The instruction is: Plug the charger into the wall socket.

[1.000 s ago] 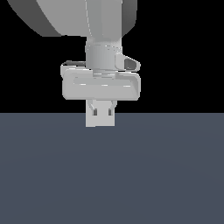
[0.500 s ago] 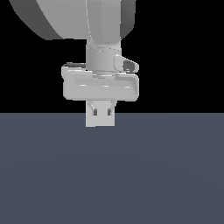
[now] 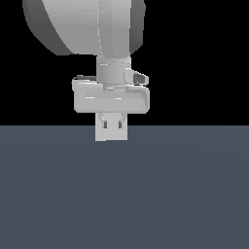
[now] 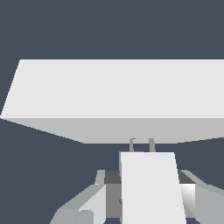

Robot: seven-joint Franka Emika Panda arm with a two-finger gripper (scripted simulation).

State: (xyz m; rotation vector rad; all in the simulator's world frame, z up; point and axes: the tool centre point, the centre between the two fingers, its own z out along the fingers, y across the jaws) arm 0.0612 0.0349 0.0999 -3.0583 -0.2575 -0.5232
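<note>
Claw (image 4: pixel 148 205) gripping charger (image 4: pixel 151 188), prongs leading | charger sitting just short of wall socket (image 4: pixel 118 94), prongs nearly touching its face | held level, judged for straight insertion | tabletop (image 3: pixel 124 194) lying below.

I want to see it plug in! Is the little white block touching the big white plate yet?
Cannot tell. In the wrist view the charger's two prongs reach the wall socket's edge, with no clear gap or contact.

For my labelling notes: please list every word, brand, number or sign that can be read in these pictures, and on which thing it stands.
There are none.
The charger, its two prongs, the wall socket, the gripper and the dark floor are plain, unmarked surfaces in both views.
</note>
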